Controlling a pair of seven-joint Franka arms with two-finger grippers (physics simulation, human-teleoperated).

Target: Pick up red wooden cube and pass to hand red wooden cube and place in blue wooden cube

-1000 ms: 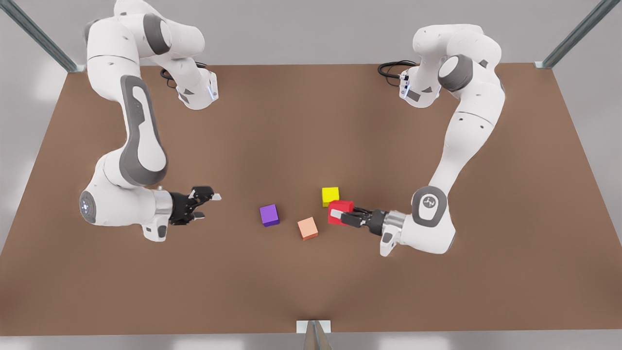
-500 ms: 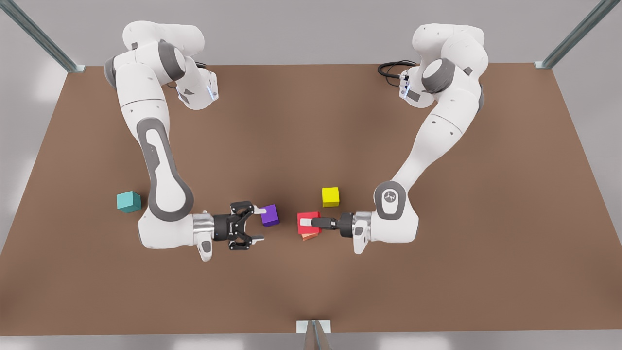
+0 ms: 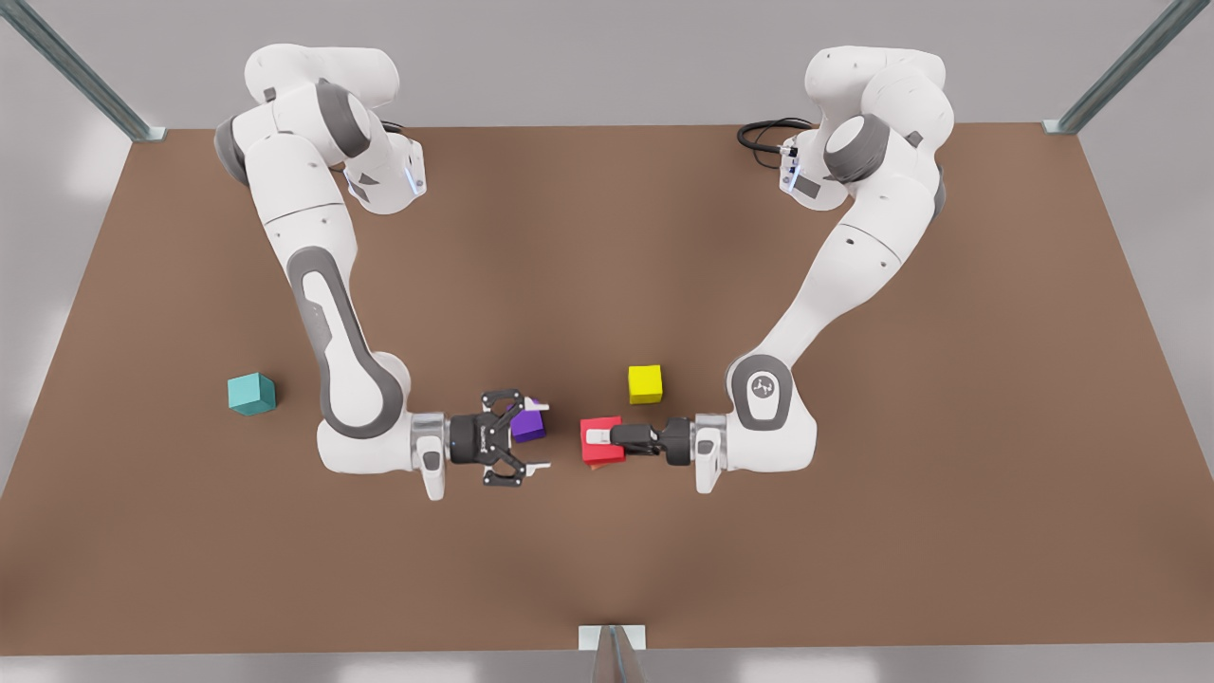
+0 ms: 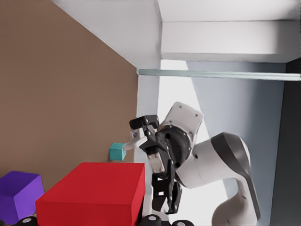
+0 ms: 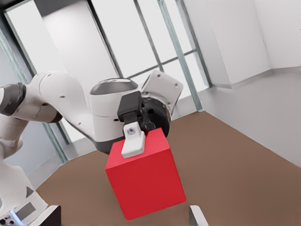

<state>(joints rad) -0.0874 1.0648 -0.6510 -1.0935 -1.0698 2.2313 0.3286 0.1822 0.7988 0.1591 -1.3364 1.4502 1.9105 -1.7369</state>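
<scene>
Brown counter carries the blue wooden cube at the front view's left, well apart. Left claw pinches the red wooden cube above the counter centre. Right claw, fingers spread, faces it, just beside.

A brown table carries four small cubes that rest directly on it. A teal cube is set well apart toward the front view's left, a purple cube and a yellow cube are found near the middle. An orange cube is largely hidden between them.
</scene>
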